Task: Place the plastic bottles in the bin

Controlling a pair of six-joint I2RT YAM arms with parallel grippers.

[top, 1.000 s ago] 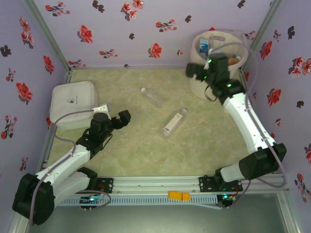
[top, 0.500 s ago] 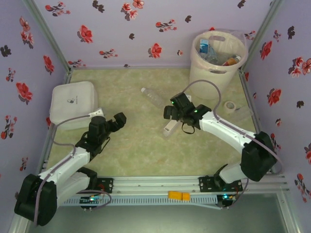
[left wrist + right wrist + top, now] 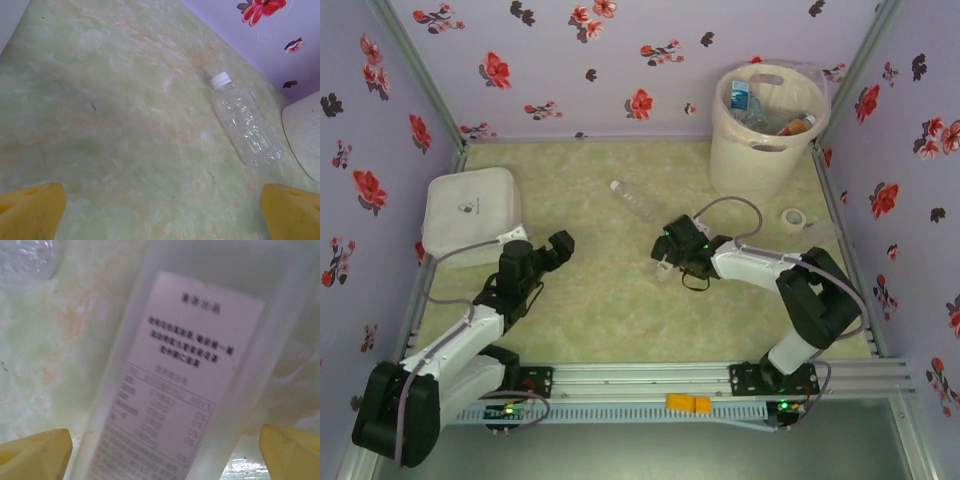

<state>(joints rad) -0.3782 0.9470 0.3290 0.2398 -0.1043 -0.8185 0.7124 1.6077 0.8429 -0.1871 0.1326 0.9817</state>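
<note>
Right fingers (image 3: pixel 35 450) spread wide around the white-labelled bottle (image 3: pixel 195 370) lying flat on the surface (image 3: pixel 100 100) — pinch it off-centre and it could squirt away. Left fingers (image 3: pixel 30 210) apart too, holding nothing.

Clear bottle (image 3: pixel 245 127) lies on table (image 3: pixel 125 125) near bin (image 3: pixel 305 135).

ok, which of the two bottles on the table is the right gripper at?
The white-labelled bottle, between the open fingers of the right gripper. The unlabelled clear bottle lies apart, nearer the bin.

left end effector (image 3: pixel 560 246) jaws wide | right end effector (image 3: pixel 667 258) jaws wide, low
</note>
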